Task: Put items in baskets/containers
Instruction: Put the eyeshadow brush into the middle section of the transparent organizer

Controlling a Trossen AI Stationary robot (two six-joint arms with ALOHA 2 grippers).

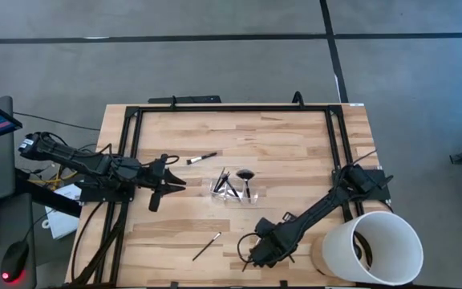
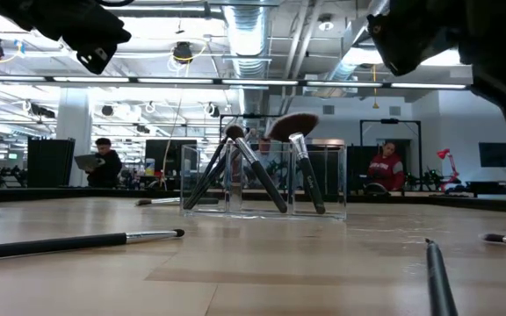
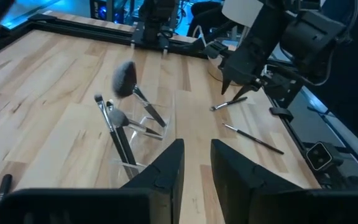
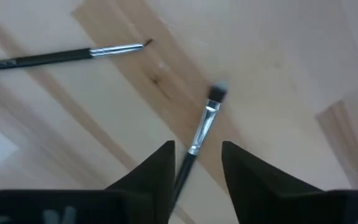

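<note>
The clear plastic tray [image 1: 236, 190] [image 2: 263, 183] stands mid-table with several dark-handled brushes leaning in it, heads up, one a wide fan head [image 2: 293, 125]. My left gripper [image 1: 169, 181] [image 3: 196, 163] hovers left of the tray, open and empty. My right gripper [image 1: 253, 250] [image 4: 197, 155] hangs open near the table's near edge, pointing down. Its fingers stand above and to either side of a silver-ferruled brush [image 4: 205, 122] [image 3: 229, 102] lying flat on the wood. A second loose brush [image 4: 61, 56] [image 3: 253, 138] lies beside it.
Another brush [image 1: 201, 158] lies on the table beyond and left of the tray, and one [image 1: 207, 246] [image 2: 77, 242] lies toward the near edge. A large white bucket [image 1: 375, 245] stands at the near right corner. A black frame [image 1: 231, 107] borders the table. People sit in the room behind.
</note>
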